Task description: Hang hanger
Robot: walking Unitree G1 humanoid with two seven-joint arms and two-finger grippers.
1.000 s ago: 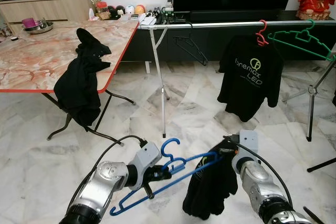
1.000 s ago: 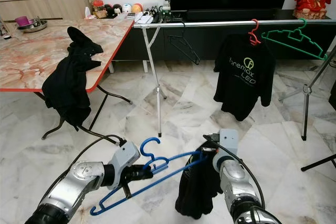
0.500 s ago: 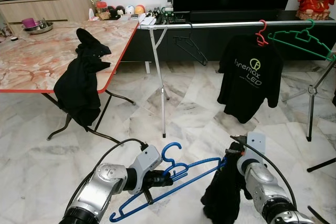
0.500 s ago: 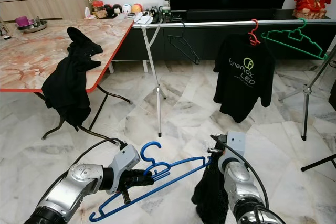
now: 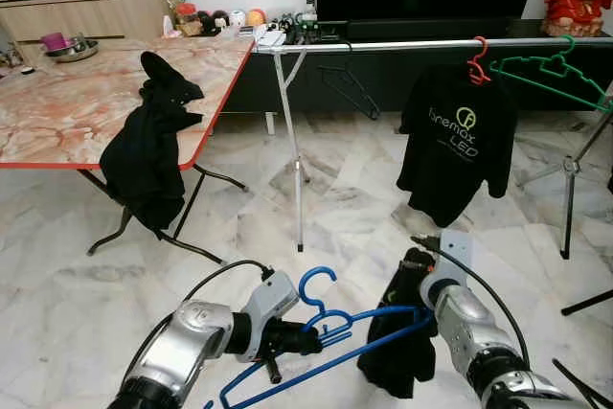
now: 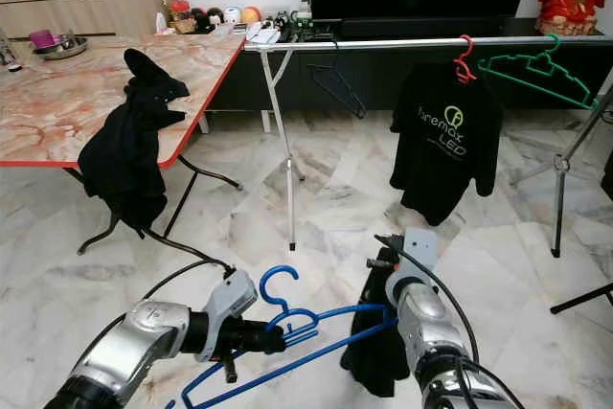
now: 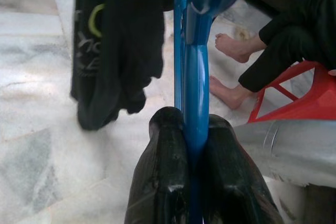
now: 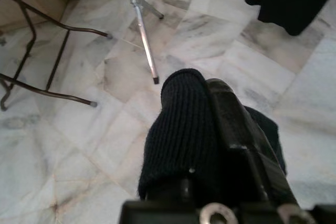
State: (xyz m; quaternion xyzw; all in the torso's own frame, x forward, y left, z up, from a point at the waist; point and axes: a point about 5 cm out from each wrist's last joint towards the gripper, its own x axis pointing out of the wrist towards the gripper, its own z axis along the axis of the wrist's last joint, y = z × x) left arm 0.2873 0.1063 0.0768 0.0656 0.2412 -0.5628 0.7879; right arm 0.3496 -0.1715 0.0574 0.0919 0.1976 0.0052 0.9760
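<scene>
my left gripper (image 7: 191, 145) is clamped on the blue hanger (image 5: 330, 332), high above the marble floor (image 5: 335, 208). my right gripper (image 8: 210, 103) pinches a dark knit garment (image 6: 369, 352) beside the hanger's far end. beyond, the rail (image 5: 402, 44) carries a black t-shirt (image 5: 456, 141) and a green hanger (image 5: 551, 69). the left wrist view shows a person's bare feet (image 7: 231, 48) by a red stool (image 7: 291, 100).

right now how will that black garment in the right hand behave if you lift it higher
The black garment will probably stay floppy: it hangs limp in folds below the right hand, draped near the blue hanger. It looks light, since a pinch at its top holds it. The knit fabric likely grips rather than slips.
</scene>
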